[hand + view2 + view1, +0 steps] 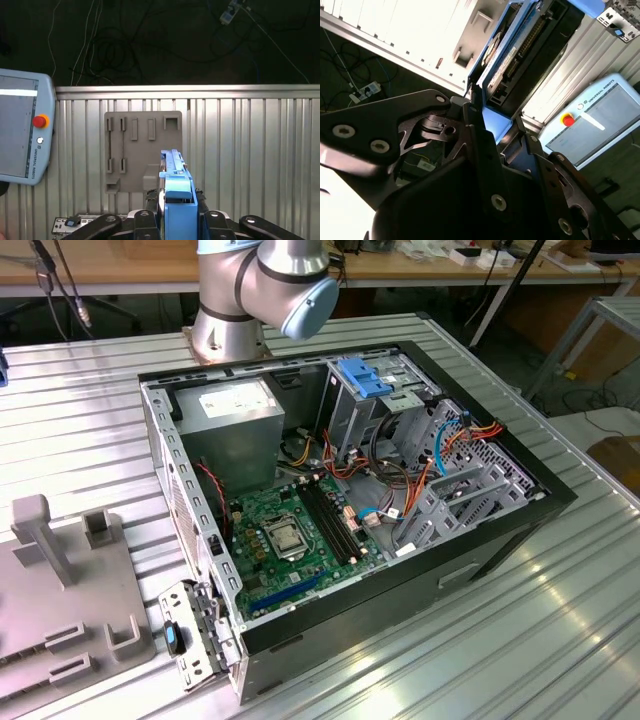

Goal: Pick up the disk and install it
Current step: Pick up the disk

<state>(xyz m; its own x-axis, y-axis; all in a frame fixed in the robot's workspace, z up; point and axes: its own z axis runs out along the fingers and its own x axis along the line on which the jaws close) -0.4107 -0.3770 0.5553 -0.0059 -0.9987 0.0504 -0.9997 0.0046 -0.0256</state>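
My gripper [176, 196] is shut on the disk [178, 200], a grey metal drive in a bright blue carrier frame. In the first wrist view the disk stands edge-on between the two black fingers [151, 199], high above the ribbed metal table. The second wrist view shows the disk [517, 57] reaching out past the gripper [497, 125], with its blue frame and its labelled edge facing the camera. The open computer case [350, 490] lies on the table in the exterior view, motherboard up, with a metal drive cage [375, 400] at its far side.
A grey fixture plate with slots and posts [142, 150] lies on the table below the held disk and appears as the fixture plate [60, 590] at the exterior view's left. A teach pendant with a red button [20, 130] rests beside it. The arm's base [255, 300] stands behind the case.
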